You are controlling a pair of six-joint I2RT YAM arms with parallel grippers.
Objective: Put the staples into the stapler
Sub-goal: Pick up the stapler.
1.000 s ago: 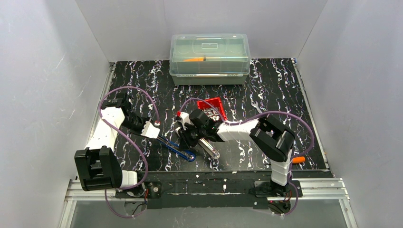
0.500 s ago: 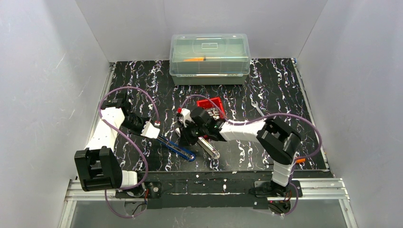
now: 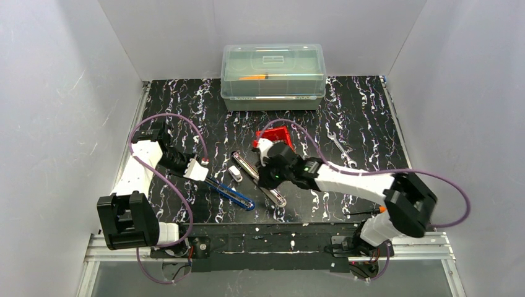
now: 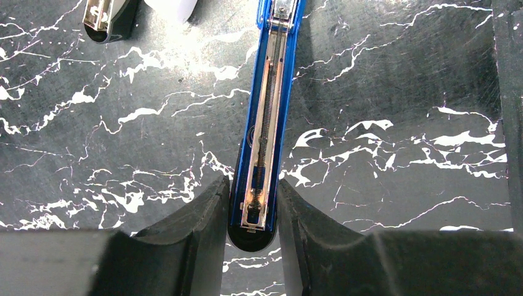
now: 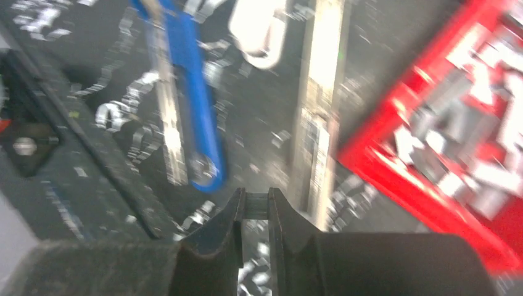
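The stapler lies opened flat on the mat: its blue base (image 3: 230, 193) with the open staple channel (image 4: 266, 117), with a separate silvery stapler beside it. My left gripper (image 3: 199, 169) is shut on the near end of the blue base (image 4: 253, 216). My right gripper (image 3: 265, 178) hovers over the silvery stapler, shut on a small grey strip of staples (image 5: 257, 206). More staples (image 5: 459, 132) lie in the red tray (image 3: 277, 137). In the right wrist view the blue base (image 5: 185, 117) is left of the fingertips and the silvery stapler (image 5: 317, 123) is ahead.
A small white piece (image 3: 234, 173) lies between the two staplers. A clear lidded box (image 3: 273, 74) stands at the back. A wrench (image 3: 339, 147) lies right of the red tray. An orange-handled tool (image 3: 385, 209) lies near the front right edge.
My right gripper has swung right toward the red tray, uncovering the white piece and the silvery stapler. The left gripper has held still on the blue base.
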